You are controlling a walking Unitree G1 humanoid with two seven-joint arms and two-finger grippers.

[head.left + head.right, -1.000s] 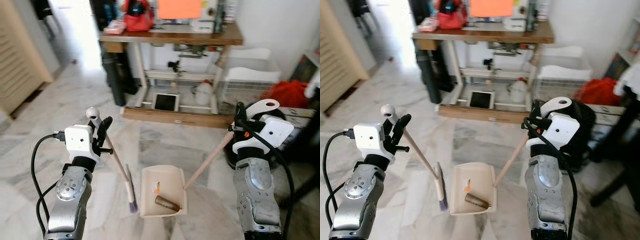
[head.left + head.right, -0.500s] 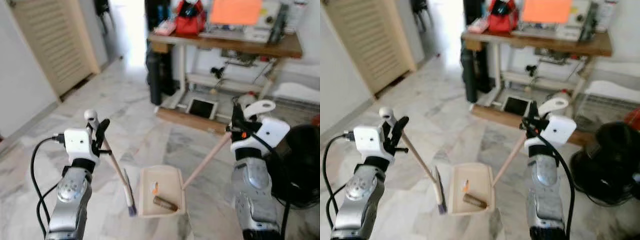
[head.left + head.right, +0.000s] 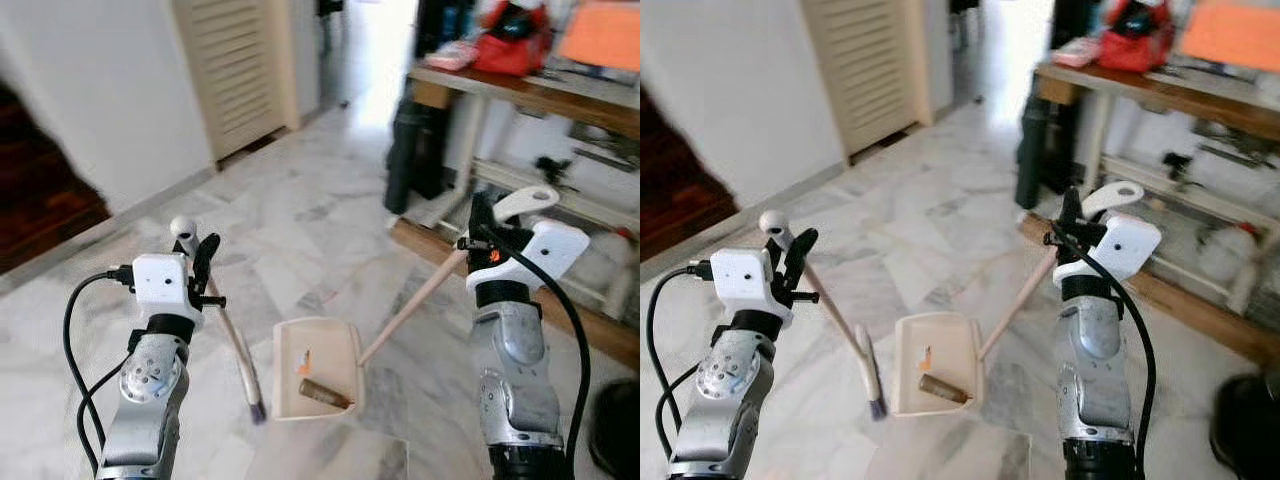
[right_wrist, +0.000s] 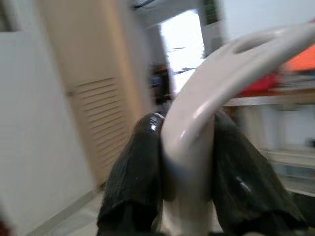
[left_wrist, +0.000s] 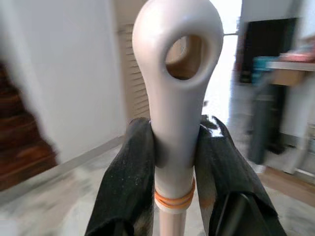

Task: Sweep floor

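On the marble floor [image 3: 300, 230] in front of the robot, a cream dustpan [image 3: 318, 368] sits flat or hangs just above it, I cannot tell which, with a brown cylinder [image 3: 322, 393] and a small orange scrap [image 3: 305, 361] lying in its tray. Just beside it, on the robot's left, hangs a small broom [image 3: 240, 352], bristles down near the floor.

The left tool [image 3: 197, 262] is clenched on the broom's top, its two black fingers [image 5: 125, 187] pinching the pale handle just under the hanging eye and above an orange band. The right tool [image 3: 1072, 222] is clenched the same way on the curved top of the dustpan's long slanting handle [image 3: 415, 303].

Both things look like light plastic on stiff, pale wooden shafts, with smooth glossy grips that could twist between the fingers. Held so high up, each long handle acts as a lever, so the pan is likely to swing or tip and spill the loose cylinder, which should roll easily. A hold lower on the shaft would steady it better. The bristles should flex softly.

Beyond stand a louvred door [image 3: 235, 70] and a cluttered tabletop [image 3: 540, 90].
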